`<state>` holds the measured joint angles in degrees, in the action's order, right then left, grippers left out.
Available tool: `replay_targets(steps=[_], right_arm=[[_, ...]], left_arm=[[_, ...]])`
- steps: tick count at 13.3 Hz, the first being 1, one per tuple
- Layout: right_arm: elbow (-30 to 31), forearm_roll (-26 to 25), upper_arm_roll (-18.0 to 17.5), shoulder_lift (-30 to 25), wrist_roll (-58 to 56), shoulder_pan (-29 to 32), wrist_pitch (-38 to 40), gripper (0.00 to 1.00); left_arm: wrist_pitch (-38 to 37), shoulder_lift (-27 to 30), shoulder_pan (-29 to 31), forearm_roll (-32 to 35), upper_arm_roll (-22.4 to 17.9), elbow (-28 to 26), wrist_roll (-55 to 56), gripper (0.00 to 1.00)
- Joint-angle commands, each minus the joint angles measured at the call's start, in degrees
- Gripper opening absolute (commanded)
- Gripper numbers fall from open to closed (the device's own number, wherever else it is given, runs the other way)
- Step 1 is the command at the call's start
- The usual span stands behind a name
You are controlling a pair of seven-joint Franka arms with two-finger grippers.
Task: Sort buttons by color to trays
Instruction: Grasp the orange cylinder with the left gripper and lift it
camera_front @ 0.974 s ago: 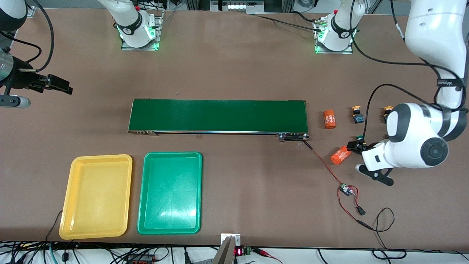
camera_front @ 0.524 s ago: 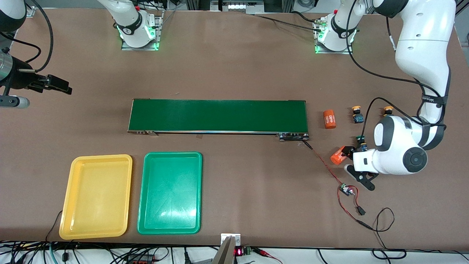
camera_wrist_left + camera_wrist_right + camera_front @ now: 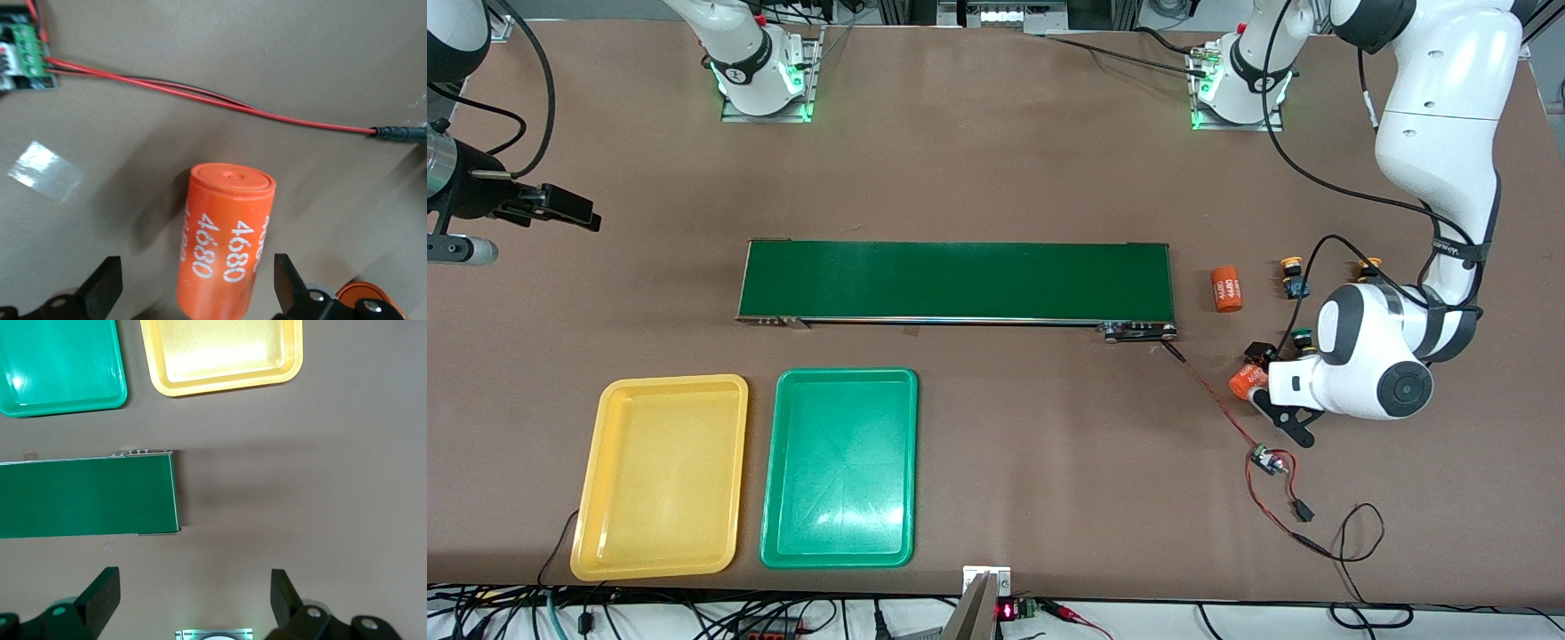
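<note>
Left gripper [image 3: 193, 293]: fingers spread wide, low over an orange cylinder [image 3: 225, 243] marked 4680 lying between them, not clamped.
Right gripper [image 3: 193, 603]: fingers apart, empty, waiting high over the right arm's end of the table.
Conveyor belt [image 3: 957, 281]: long, dark green, mid-table.
Yellow tray [image 3: 660, 476]: empty, nearer the front camera than the belt.
Green tray [image 3: 839, 468]: empty, just beside the yellow one.
Second orange cylinder [image 3: 1226, 290]: just off the belt's end.
Yellow-capped buttons [image 3: 1291, 275]: two, near the left arm.
Green-capped button [image 3: 1301, 338]: beside the left wrist.

orange cylinder [image 3: 1245, 380] half-hidden, green button [image 3: 1299, 337] part-hidden
</note>
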<state>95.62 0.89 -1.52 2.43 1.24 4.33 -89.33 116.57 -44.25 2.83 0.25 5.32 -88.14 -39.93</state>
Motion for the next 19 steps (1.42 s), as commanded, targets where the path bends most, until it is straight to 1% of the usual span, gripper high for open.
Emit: replay_targets(steps=[1, 2, 3, 4, 5, 6, 7, 8, 10, 12, 14, 15, 17, 19], right_arm=[[0.09, 0.78, -0.41, -0.23, -0.01, 0.06, -0.23, 1.00], [0.09, 0.78, -0.41, -0.23, 0.08, 0.06, -0.31, 1.00], [0.09, 0.78, -0.41, -0.23, 0.00, 0.06, -0.32, 1.00], [0.01, 0.78, -0.41, -0.23, -0.01, 0.06, -0.32, 1.00], [0.01, 0.78, -0.41, -0.23, -0.01, 0.06, -0.32, 1.00], [0.01, 0.78, -0.41, -0.23, -0.01, 0.06, -0.32, 1.00], [0.01, 0.78, -0.50, -0.23, 0.08, -0.03, -0.32, 1.00], [0.01, 0.78, -0.50, -0.23, 0.08, -0.11, -0.32, 1.00], [0.01, 0.78, -0.58, -0.15, 0.08, -0.11, -0.40, 1.00], [0.01, 0.78, -0.58, -0.15, 0.08, -0.03, -0.40, 1.00], [0.01, 0.78, -0.58, -0.15, 0.08, -0.03, -0.40, 1.00], [0.01, 0.78, -0.50, -0.15, 0.08, -0.03, -0.40, 1.00], [0.01, 0.78, -0.50, -0.15, 0.08, -0.03, -0.49, 1.00], [0.01, 0.78, -0.50, -0.15, 0.08, -0.03, -0.49, 1.00]], left_arm=[[0.50, 1.09, 0.07, -0.86, 0.30, -1.42, -1.64, 0.83], [0.85, 1.09, 0.15, -0.86, 0.39, -1.42, -1.65, 0.68], [1.11, 1.00, 0.07, -1.03, 0.39, -1.42, -1.56, 0.46], [1.73, 0.92, -0.02, -1.04, 0.39, -1.42, -1.56, 0.33], [1.91, 0.92, -0.02, -1.04, 0.39, -1.51, -1.47, 0.25], [1.91, 1.09, -0.02, -0.95, 0.39, -1.43, -1.56, 0.15], [1.82, 1.53, -0.11, -0.86, 0.39, -1.42, -1.73, 0.06], [1.47, 2.58, -0.37, -0.86, 0.39, -1.42, -1.82, 0.02], [-0.02, 5.65, -0.81, -0.95, 0.39, -1.60, -1.56, 0.01], [-4.75, 8.72, -2.38, -0.86, 0.74, -1.60, -2.43, 0.01], [-10.20, 12.32, -3.71, -0.86, 3.19, -1.95, -5.32, 0.01], [-11.18, 14.43, -4.06, -0.86, 5.12, -3.00, -7.51, 0.01], [-11.36, 17.78, -4.33, -0.86, 7.41, -5.89, -11.82, 0.00], [-10.84, 19.72, -4.68, -0.86, 9.43, -8.80, -16.04, 0.00]])
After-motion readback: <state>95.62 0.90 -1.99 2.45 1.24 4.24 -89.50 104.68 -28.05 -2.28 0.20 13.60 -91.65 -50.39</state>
